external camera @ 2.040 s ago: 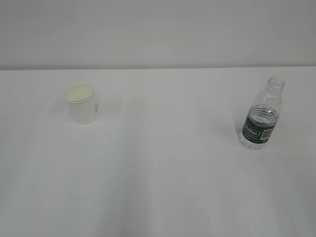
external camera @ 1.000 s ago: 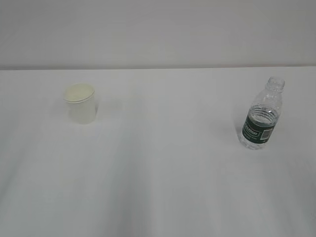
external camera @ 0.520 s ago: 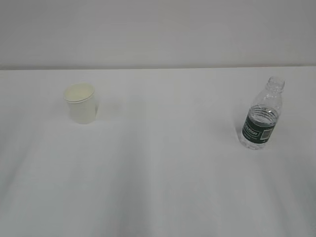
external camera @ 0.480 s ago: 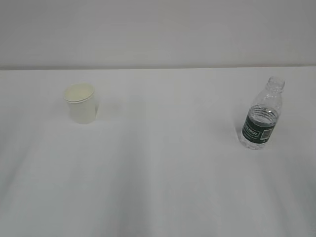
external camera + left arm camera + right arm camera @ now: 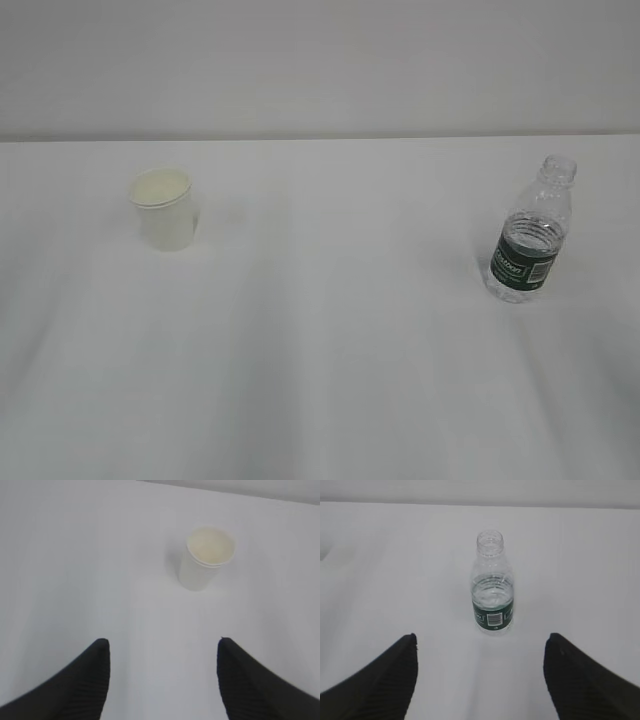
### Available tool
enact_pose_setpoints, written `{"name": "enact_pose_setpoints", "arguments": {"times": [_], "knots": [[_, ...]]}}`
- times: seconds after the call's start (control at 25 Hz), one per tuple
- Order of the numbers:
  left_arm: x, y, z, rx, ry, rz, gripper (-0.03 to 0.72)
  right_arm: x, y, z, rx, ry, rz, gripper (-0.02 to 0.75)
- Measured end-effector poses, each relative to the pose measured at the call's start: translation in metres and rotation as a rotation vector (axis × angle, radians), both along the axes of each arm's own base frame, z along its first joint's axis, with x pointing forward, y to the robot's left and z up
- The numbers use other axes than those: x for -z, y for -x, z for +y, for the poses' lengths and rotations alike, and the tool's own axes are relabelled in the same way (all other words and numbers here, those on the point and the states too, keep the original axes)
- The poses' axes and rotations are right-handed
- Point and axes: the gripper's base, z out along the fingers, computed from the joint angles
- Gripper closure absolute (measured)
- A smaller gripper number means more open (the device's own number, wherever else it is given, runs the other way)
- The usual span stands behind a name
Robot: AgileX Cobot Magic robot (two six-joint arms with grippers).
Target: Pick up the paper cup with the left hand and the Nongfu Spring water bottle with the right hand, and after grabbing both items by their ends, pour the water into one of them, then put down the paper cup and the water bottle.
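A small white paper cup (image 5: 162, 209) with a cream inside stands upright toward the left edge of the white worktop (image 5: 330, 340), and a small clear ribbed plastic water bottle (image 5: 530, 234) with a dark green label stands capless and upright toward the right edge, well apart from it. Clear water (image 5: 492, 596) fills the bottle to just above the label. The black left gripper (image 5: 162, 652) hangs open short of the cup, and the black right gripper (image 5: 480, 647) hangs open short of the bottle, neither touching anything.

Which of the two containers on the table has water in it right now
The Nongfu Spring water bottle, clear with a dark green label, shows water inside. The paper cup looks empty.
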Motion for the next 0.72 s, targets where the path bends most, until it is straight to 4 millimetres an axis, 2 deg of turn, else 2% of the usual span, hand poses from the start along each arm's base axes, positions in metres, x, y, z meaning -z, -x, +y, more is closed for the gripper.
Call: {"name": "enact_pose_setpoints", "arguments": {"times": [0.36,0.72], "knots": [[0.007,-0.017,-0.031,0.128,-0.03,-0.061,0.204,0.019,-0.007,0.0,0.007,-0.013,-0.06,0.15],[0.035,-0.04,-0.034,0.113,-0.073,-0.037,0.204,0.021,-0.01,-0.001,0.025,-0.007,-0.09,0.15]]}}
